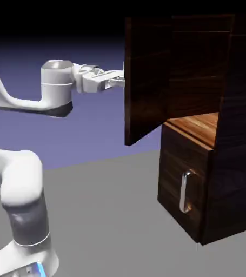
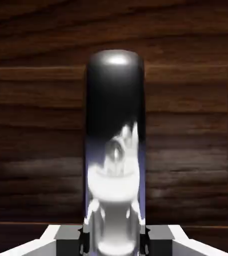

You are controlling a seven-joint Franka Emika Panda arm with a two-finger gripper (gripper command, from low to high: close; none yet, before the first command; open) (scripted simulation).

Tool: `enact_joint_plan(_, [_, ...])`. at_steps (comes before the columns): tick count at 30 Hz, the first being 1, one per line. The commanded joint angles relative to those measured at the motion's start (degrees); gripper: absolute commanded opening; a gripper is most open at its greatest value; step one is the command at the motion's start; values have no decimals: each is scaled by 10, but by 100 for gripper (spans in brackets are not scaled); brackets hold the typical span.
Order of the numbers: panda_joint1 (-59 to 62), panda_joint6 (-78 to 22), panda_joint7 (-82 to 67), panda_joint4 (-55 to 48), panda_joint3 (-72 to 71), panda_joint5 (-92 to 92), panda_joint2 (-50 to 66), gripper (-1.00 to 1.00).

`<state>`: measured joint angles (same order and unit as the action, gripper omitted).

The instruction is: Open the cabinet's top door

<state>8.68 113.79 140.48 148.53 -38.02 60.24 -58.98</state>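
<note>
The cabinet (image 1: pixel 238 135) is a tall dark wood box at the exterior view's right. Its top door (image 1: pixel 146 81) stands swung out toward the arm, and a lighter wood shelf (image 1: pixel 198 125) shows behind it. My gripper (image 1: pixel 119 81) reaches level to the door's outer face and is shut on the door's silver handle (image 2: pixel 115 150). In the hand view that shiny bar fills the middle, running up from between my fingertips (image 2: pixel 83 240), with dark wood grain behind it. In the exterior view the door's edge hides the handle itself.
Below the shelf is the shorter lower panel (image 1: pixel 187 184), closed, with a small silver handle (image 1: pixel 185 192). The white arm (image 1: pixel 22 184) rises at the lower left over the grey table (image 1: pixel 108 216).
</note>
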Motion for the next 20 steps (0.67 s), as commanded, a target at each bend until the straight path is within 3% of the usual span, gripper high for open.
enact_joint_plan(1, [8,-26,-1,-13,-19,-15,7,-100])
enact_joint_plan(12, [184,-290,-4,-215,-241,-143,80,-100])
enact_joint_plan(19, [309,-396,-17,-329,-342,-186,86,-100])
enact_joint_plan(20, [309,-396,-17,-329,-342,-186,86,100])
